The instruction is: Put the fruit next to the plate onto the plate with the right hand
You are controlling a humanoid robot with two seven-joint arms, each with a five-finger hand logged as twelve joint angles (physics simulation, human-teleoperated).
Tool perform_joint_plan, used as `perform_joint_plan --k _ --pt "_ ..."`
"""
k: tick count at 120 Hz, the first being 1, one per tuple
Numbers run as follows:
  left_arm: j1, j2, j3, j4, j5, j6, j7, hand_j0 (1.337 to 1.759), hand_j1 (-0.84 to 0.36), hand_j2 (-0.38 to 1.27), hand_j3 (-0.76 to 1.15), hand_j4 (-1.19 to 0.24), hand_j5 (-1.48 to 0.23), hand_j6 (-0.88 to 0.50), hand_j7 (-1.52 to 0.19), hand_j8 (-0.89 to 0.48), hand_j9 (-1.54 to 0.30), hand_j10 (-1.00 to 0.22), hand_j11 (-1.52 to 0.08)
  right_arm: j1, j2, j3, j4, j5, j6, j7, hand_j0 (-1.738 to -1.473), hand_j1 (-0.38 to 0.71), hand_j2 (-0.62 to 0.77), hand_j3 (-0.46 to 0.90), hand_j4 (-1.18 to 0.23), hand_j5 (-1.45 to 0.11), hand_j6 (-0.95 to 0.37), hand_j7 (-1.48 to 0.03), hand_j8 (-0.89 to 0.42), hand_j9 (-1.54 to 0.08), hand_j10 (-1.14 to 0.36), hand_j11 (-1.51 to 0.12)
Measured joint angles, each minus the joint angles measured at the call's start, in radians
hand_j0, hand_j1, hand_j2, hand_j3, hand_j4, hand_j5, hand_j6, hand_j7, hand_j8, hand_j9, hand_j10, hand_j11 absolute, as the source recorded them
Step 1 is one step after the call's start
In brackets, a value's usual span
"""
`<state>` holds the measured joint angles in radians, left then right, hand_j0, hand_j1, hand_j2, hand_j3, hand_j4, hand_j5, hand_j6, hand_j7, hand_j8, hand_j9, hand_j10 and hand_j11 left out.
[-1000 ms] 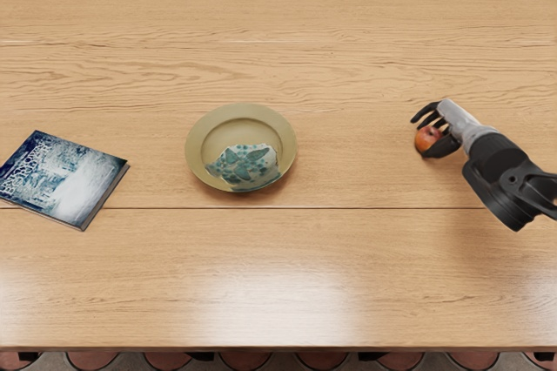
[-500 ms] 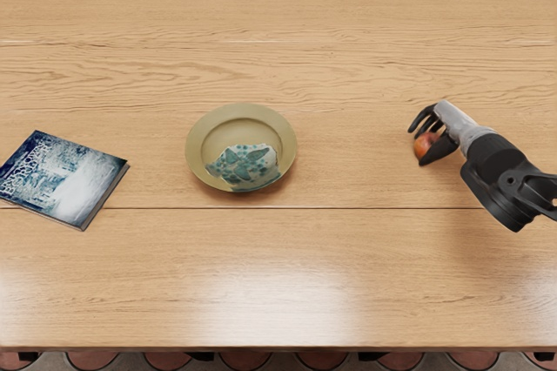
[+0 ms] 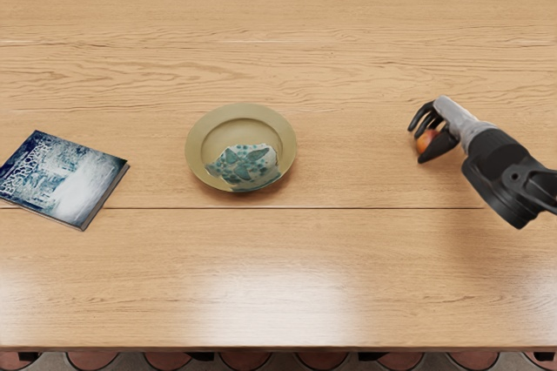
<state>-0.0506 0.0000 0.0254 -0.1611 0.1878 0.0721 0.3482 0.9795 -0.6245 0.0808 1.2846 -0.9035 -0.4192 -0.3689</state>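
The right hand [image 3: 435,130] sits slightly higher than before at mid-right, clasping the fruit [image 3: 423,140], apparently lifted; the plate [image 3: 198,131] waits at centre

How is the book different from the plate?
The book is square with a blue and white cover; the plate is round and yellowish. The book has nothing on it, while the plate holds a teal patterned thing. The book lies at the left, the plate near the middle. Both rest flat on the table, away from the right hand gripping the fruit.
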Motion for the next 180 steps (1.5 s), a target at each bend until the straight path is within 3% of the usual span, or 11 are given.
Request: perform_joint_plan --k 28,58,79,96,146,180 --pt "0.014 0.0 -0.002 0.0 0.0 0.0 0.0 1.658 0.33 0.0 0.0 -0.02 -0.02 -0.02 -0.02 -0.02 -0.02 -0.02 -0.02 0.051 -0.045 0.002 0.1 0.012 0.009 -0.055 -1.65 0.17 0.19 0.0 -0.82 -1.09 -0.71 -1.07 -0.47 -1.09 -0.53 -1.11" --pt "0.011 0.0 -0.001 0.0 0.0 0.0 0.0 1.658 0.33 0.0 0.0 -0.02 -0.02 -0.02 -0.02 -0.02 -0.02 -0.02 -0.02 0.113 -0.056 0.005 0.191 0.019 0.017 -0.144 -1.649 0.16 0.17 0.0 -0.85 -1.14 -0.7 -1.12 -0.45 -1.14 -0.52 -1.16" --pt "0.011 0.0 -0.001 0.0 0.0 0.0 0.0 1.658 0.33 0.0 0.0 -0.02 -0.02 -0.02 -0.02 -0.02 -0.02 -0.02 -0.02 0.163 -0.03 0.003 0.221 0.032 0.021 -0.211 -1.649 0.16 0.16 0.0 -0.86 -1.15 -0.7 -1.13 -0.44 -1.15 -0.52 -1.18" --pt "0.011 0.0 -0.001 0.0 0.0 0.0 0.0 1.658 0.33 0.0 0.0 -0.02 -0.02 -0.02 -0.02 -0.02 -0.02 -0.02 -0.02 0.201 0.02 0.002 0.223 0.036 0.021 -0.235 -1.649 0.17 0.2 0.0 -0.86 -1.16 -0.7 -1.13 -0.44 -1.16 -0.51 -1.18" --pt "0.011 0.0 -0.001 0.0 -0.001 0.0 0.0 1.658 0.33 0.0 0.0 -0.02 -0.02 -0.02 -0.02 -0.02 -0.02 -0.02 -0.02 0.323 0.241 -0.045 0.123 0.084 0.015 -0.242 -1.651 0.2 0.34 0.0 -0.85 -1.18 -0.84 -1.13 -0.45 -1.18 -0.5 -1.16" --pt "0.011 0.0 -0.001 0.0 0.0 0.0 0.0 1.658 0.33 0.0 0.0 -0.02 -0.02 -0.02 -0.02 -0.02 -0.02 -0.02 -0.02 0.394 0.402 -0.088 -0.011 0.124 0.018 -0.242 -1.653 0.31 0.56 0.0 -0.85 -1.18 -0.87 -1.13 -0.4 -1.16 -0.46 -1.16"
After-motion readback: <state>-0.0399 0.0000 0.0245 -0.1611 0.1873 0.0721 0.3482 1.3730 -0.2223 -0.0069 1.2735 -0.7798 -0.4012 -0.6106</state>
